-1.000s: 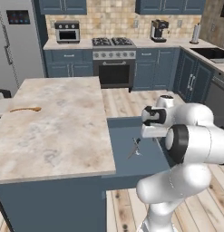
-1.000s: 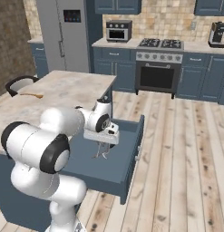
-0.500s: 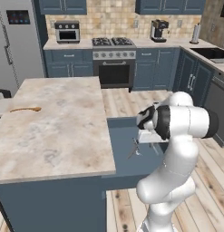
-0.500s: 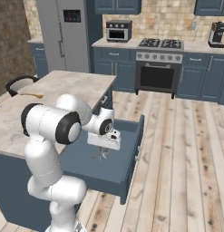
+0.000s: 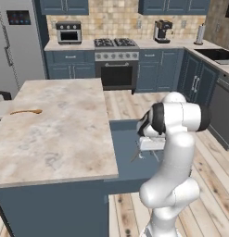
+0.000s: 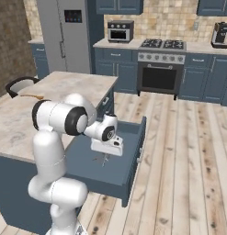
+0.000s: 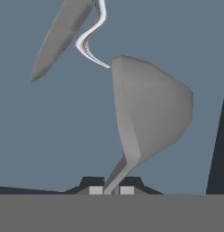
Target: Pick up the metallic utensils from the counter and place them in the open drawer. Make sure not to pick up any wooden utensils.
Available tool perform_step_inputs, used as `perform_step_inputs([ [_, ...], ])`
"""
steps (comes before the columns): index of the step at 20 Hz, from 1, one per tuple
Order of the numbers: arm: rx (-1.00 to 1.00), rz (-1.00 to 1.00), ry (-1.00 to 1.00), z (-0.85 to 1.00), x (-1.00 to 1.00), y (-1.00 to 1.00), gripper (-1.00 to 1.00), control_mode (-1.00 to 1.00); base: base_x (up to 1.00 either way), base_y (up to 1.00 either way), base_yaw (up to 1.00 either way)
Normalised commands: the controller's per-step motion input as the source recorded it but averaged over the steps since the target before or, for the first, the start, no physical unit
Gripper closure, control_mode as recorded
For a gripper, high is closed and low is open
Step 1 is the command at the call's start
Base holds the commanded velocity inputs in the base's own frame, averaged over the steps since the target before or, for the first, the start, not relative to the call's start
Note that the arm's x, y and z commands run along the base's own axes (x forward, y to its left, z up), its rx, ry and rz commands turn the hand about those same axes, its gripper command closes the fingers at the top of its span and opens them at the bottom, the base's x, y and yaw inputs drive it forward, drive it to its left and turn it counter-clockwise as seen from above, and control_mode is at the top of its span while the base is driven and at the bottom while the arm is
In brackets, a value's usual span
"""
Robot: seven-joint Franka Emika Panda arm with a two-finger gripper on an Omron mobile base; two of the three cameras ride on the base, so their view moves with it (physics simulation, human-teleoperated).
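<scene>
Hand view showed your gripper point(image 7: 111, 190) clamped shut on the thin neck of a grey metal spatula point(image 7: 149, 113), its broad blade just ahead of the fingertips. Beyond it, inside the open drawer point(image 6: 133, 151), lay the knife point(image 7: 61, 38). The wooden spoon point(image 5: 25, 111) sat on the counter point(image 5: 60, 125), well off to the gripper's left.

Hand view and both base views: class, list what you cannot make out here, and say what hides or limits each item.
- Gripper, hand view: fingertips barely show; the grey utensil they pinch covers the contact.
- Second utensil and silvery spoon, hand view: cut off by the top edge.
- Open drawer, right base view: the arm hides part of its floor.
- Wooden spoon, left base view: too small for detail.
</scene>
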Motion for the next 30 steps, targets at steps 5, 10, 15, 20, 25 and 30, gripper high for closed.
perform_step_inputs([
  [5, 0.0, 0.0, 0.05, -0.47, 0.28, 0.0, 1.0, -1.0, 0.0, 0.0, 0.0],
  [10, 0.0, 0.0, 0.04, -0.46, 0.35, 0.0, 1.0, -1.0, 0.0, 0.0, 0.0],
  [15, 0.0, 0.0, 0.07, -0.47, 0.41, 0.0, 1.0, -1.0, 0.0, 0.0, 0.0],
  [20, 0.0, 0.0, 0.04, -0.47, 0.31, -0.03, 1.0, -1.0, 0.0, 0.0, 0.0],
  [25, 0.0, 0.0, 0.04, -0.45, 0.24, -0.01, 1.0, -1.0, 0.0, 0.0, 0.0],
  [30, 0.0, 0.0, 0.06, -0.44, 0.25, 0.0, -1.0, -1.0, 0.0, 0.0, 0.0],
])
